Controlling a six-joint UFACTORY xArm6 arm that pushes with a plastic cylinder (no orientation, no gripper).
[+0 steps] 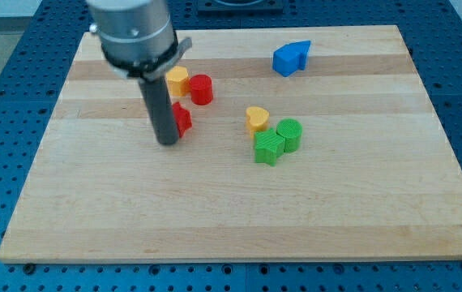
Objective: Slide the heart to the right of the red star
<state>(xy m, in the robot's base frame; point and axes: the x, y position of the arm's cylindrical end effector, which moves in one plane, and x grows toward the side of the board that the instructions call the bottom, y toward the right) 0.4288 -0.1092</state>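
a pale wooden table (pixel 239 219) lies on a blue perforated base (pixel 4 73). at the view's left our dark rod descends upright; my tip (pixel 167 142) touches the red star (pixel 182 119); we carry no pincer. next come a yellow block (pixel 177 79), red cylinder (pixel 201 88), yellow heart (pixel 256 119) near centre, green blocks (pixel 277 141), blue block (pixel 291 57).

Pale striped wood surface (pixel 336 211); yellow heart (pixel 255 118); red star (pixel 183 119); red cylinder (pixel 201 88); yellow block (pixel 177 79); two green blocks (pixel 269 147); blue block (pixel 291 57); dark rod (pixel 159 109).
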